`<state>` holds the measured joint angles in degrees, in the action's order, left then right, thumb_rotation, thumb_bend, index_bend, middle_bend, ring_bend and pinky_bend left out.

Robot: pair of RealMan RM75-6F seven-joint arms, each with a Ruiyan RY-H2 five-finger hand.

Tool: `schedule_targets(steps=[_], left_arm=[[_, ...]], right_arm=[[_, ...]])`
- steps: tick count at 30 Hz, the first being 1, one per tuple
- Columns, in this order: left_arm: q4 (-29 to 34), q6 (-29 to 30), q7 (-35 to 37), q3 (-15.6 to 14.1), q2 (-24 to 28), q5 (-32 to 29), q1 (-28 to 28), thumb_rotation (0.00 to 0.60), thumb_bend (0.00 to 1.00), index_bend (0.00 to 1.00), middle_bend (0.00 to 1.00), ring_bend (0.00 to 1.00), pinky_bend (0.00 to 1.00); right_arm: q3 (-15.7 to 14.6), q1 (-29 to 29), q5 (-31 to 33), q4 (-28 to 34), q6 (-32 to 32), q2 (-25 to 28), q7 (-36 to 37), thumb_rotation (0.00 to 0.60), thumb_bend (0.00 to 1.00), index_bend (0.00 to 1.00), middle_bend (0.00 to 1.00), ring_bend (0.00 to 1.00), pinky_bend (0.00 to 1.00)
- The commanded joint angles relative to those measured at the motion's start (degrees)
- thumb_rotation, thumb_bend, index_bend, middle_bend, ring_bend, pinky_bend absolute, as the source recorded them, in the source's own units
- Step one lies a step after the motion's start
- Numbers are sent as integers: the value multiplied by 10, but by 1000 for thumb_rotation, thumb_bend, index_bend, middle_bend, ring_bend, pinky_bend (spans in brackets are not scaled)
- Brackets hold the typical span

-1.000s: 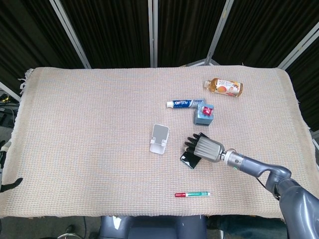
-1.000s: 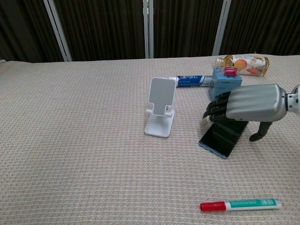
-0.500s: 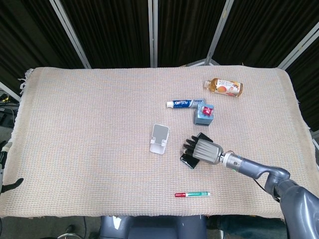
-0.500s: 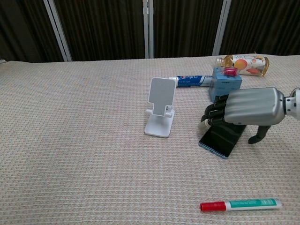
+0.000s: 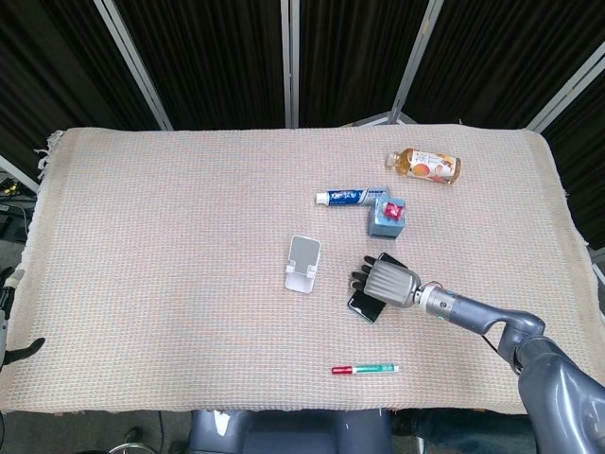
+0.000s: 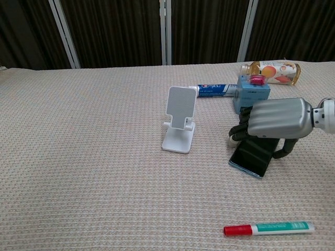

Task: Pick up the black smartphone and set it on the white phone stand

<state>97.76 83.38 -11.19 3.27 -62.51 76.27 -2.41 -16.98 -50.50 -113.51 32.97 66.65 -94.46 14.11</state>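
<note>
Under the right robot hand (image 6: pixel 275 119) lies the black phone (image 6: pixel 252 156), flat on the surface; fingers curl over its far end, grip unconfirmed. Thin, rigid, glass-slick: take by long edges. White stand (image 6: pixel 179 126) sits left, apart.

Right hand closing around the black smartphone; left hand partly in view at the left edge.

The right arm (image 5: pixel 492 320) is reaching in from the lower right, its forearm running low and nearly level toward the centre of the bench. The right hand (image 6: pixel 276 119) is lying palm-down over the black smartphone (image 6: pixel 253 155), with its fingers (image 6: pixel 238 132) curling down along the phone's left edge and the thumb (image 6: pixel 283 149) hooking down at its right edge, so both sides are gripped.
</note>
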Motion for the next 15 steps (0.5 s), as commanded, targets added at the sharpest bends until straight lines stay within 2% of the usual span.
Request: schedule_targets(steps=[1,5,9,12,15], left_arm=[[2,-1,1,-1,1,1,-1,600,0,0,0,0,0],[6,3,8,-1,5,7,0,600,0,0,0,0,0],[9,8,18,-2,11,15,2,600,0,0,0,0,0],[11,13,29,-2,17,21,4,600,0,0,0,0,0],[10,16,43,-3,22,28,6,600,0,0,0,0,0]], right_arm=[[1,8,-3,-18,42,-3,8,600,166,554,585,489,325],[7,11,-4,-18,76,8,-10,600,166,550,584,493,337],[20,14,-2,-8,111,26,-59,600,169,533,580,494,350],[37,13,0,11,145,51,-125,600,169,532,569,494,351],[63,6,8,72,157,88,-222,600,169,531,540,492,353]])
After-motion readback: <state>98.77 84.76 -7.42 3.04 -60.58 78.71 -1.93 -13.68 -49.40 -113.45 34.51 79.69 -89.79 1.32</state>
